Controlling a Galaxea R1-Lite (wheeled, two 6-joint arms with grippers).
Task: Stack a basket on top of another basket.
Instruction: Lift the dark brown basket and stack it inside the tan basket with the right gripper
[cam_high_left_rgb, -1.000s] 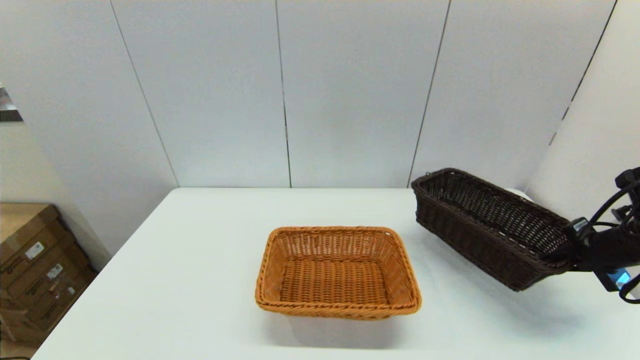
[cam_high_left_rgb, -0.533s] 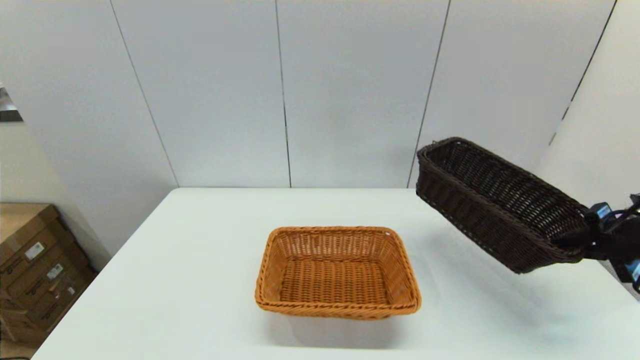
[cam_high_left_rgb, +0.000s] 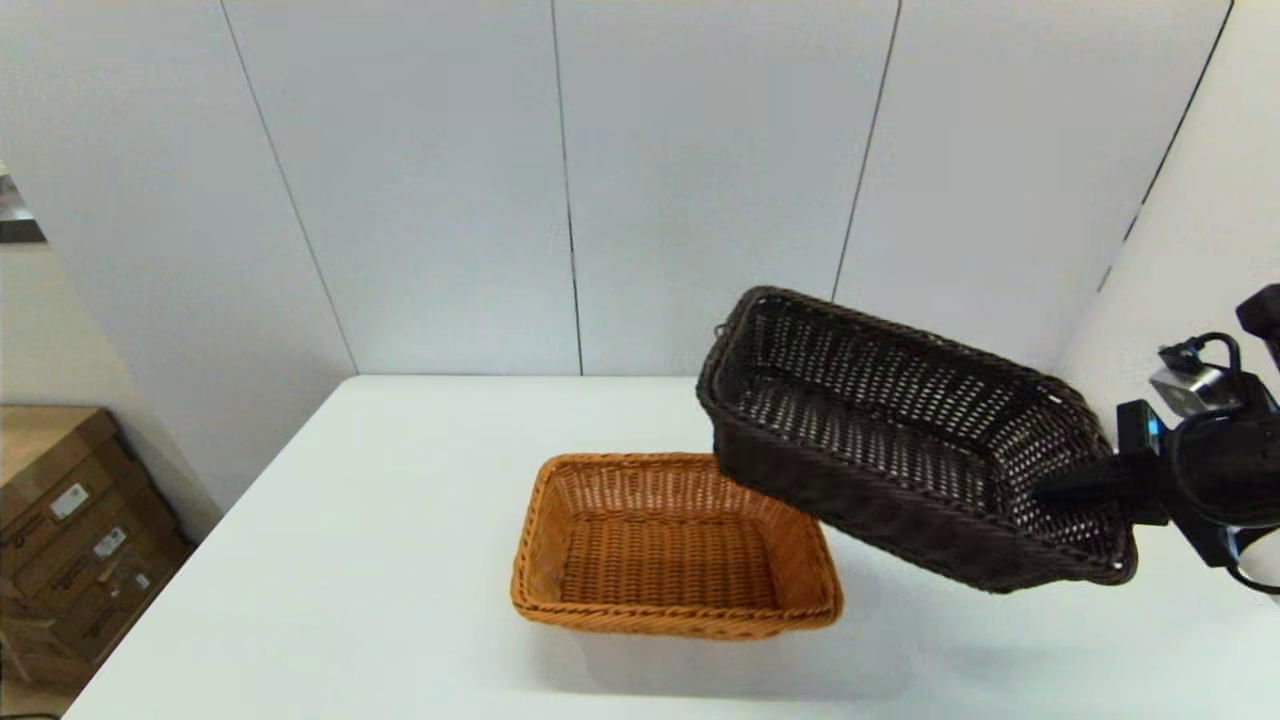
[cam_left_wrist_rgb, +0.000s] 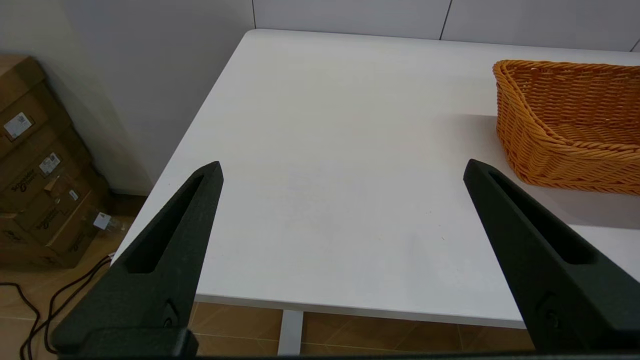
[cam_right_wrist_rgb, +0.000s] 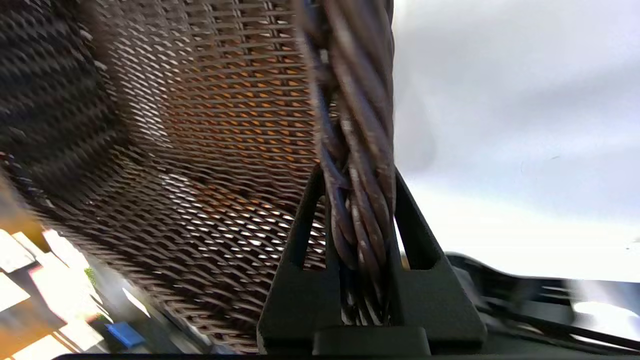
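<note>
Two baskets: right gripper (cam_high_left_rgb: 1070, 492) is clamping dark basket (cam_high_left_rgb: 900, 440) rim, holding it tilted above orange basket's (cam_high_left_rgb: 672, 545) right side; left gripper (cam_left_wrist_rgb: 342, 170) fingers are spread wide over counter (cam_high_left_rgb: 380, 520) near-left.

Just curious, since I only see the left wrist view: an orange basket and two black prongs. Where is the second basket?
Observer: The dark basket hangs tilted above the table, overlapping the orange basket's far right corner in the head view.
Operator: What holds it?
Observer: The right gripper, shut on its braided rim.
Operator: Is the orange one empty?
Observer: Yes, the head view shows its whole floor bare. Your prongs are the left gripper, open and idle.
</note>
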